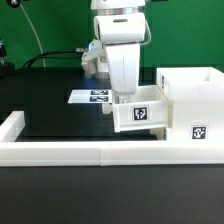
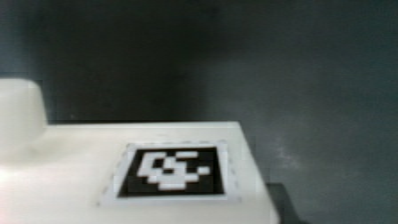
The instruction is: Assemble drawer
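Observation:
In the exterior view my gripper (image 1: 125,96) reaches down from above and is shut on a small white open-top tray (image 1: 140,112) with a tag on its front. The tray is held right against the left side of the tall white box (image 1: 192,98), which stands at the exterior view's right with a tag low on its face. In the wrist view the tray's tagged white wall (image 2: 173,170) fills the near part, with dark table beyond it. My fingertips are hidden by the tray. The second small tray is out of view.
The long low white border wall (image 1: 80,152) runs along the front and turns up the exterior view's left. The marker board (image 1: 92,97) lies flat on the black table behind my arm. A rounded white shape (image 2: 15,110) sits at the wrist view's edge.

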